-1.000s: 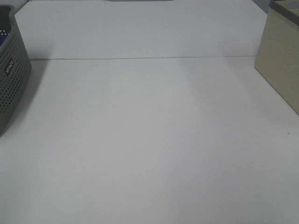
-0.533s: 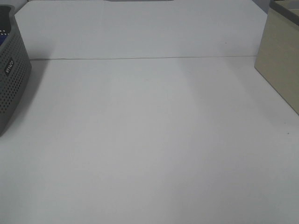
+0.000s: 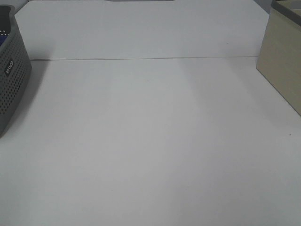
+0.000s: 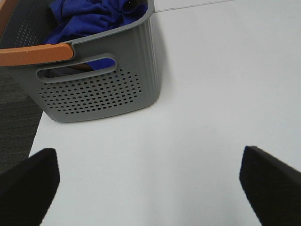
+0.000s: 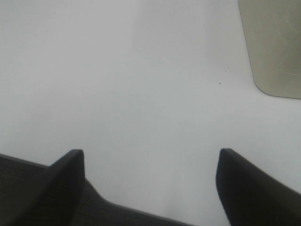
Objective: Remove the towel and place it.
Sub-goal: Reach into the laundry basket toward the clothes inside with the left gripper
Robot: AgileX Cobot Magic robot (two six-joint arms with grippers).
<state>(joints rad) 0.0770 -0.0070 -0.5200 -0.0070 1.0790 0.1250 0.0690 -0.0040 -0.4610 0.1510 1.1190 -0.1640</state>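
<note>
The royal-blue towel (image 4: 89,16) lies crumpled inside a grey perforated basket (image 4: 94,89) with an orange handle (image 4: 35,54). In the exterior high view only the basket's edge (image 3: 11,80) shows at the far left, with a sliver of blue inside. My left gripper (image 4: 148,181) is open and empty, hovering over the white table a short way from the basket. My right gripper (image 5: 150,183) is open and empty over the table's near edge. Neither gripper shows in the exterior high view.
A beige box (image 3: 282,61) stands at the right edge of the table; it also shows in the right wrist view (image 5: 275,44). The white table (image 3: 150,141) spans the middle. Dark floor (image 4: 14,127) lies beyond the table edge beside the basket.
</note>
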